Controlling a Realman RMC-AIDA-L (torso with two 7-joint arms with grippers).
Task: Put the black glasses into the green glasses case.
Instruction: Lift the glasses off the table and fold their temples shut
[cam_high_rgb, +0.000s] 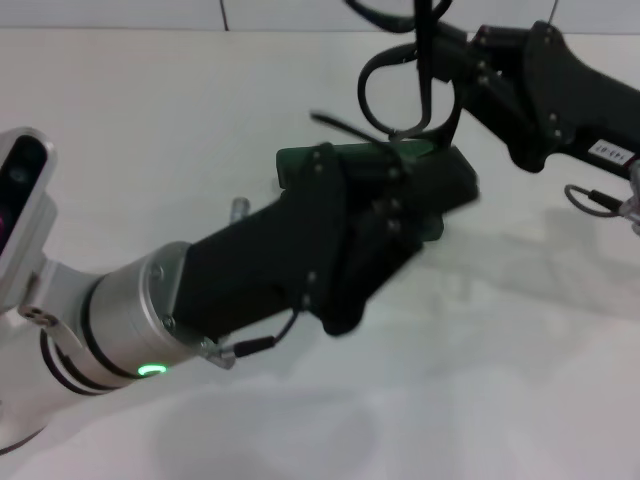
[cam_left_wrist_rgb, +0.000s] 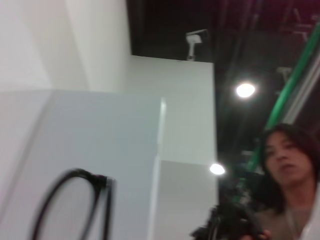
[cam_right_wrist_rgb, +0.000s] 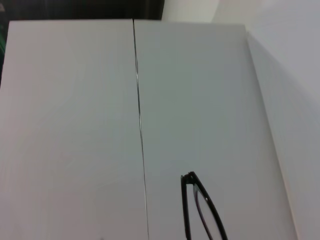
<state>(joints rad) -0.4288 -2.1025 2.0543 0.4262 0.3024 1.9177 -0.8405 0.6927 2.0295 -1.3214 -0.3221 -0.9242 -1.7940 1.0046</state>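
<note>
The black glasses hang in the air at the far middle of the table, with my right gripper shut on them from the upper right. Just below them is the green glasses case, dark green and tilted. My left gripper is shut on the glasses too and covers most of the case. I cannot tell whether the case lid is open. The left wrist view looks upward and catches one lens and a temple of the glasses. In the right wrist view, a part of the glasses shows against white panels.
The white table spreads around both arms. A grey cable loops beside the right arm. A person stands beyond the table, seen in the left wrist view. White wall panels fill the right wrist view.
</note>
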